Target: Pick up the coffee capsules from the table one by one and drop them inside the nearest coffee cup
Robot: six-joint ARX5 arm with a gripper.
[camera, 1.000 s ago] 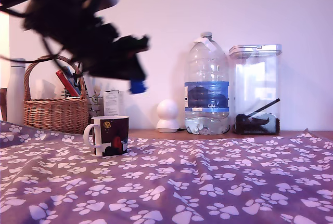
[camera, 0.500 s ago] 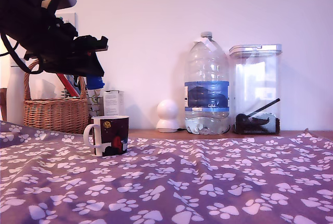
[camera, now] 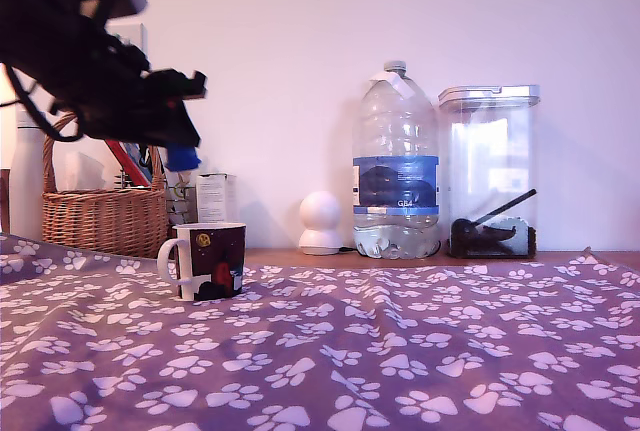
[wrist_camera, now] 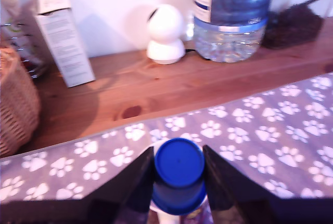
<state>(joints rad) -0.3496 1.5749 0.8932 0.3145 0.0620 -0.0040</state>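
My gripper [camera: 183, 156] hangs at the exterior view's upper left, shut on a dark-blue coffee capsule [camera: 183, 158]. The wrist view shows the capsule [wrist_camera: 178, 177] squeezed between the two dark fingers [wrist_camera: 134, 182], flat base toward the camera. Below it on the purple paw-print table [camera: 400, 351] stands the coffee cup [camera: 207, 260], a dark mug with a white handle, a yellow moon and a red figure. The capsule is well above the cup's rim, slightly to its left in the exterior view. A sliver of white rim [wrist_camera: 165, 216] shows under the capsule in the wrist view.
A brown wooden ledge [camera: 400, 256] behind the table carries a wicker basket [camera: 100, 213], a white box [camera: 212, 197], a small white round camera [camera: 321, 222], a large water bottle [camera: 397, 176] and a clear lidded container [camera: 490, 173]. A white bottle [camera: 28, 176] stands far left.
The arm swung to the exterior view's left with the capsule over the first half second, from right of the cup to above it. Since then it has barely shifted.
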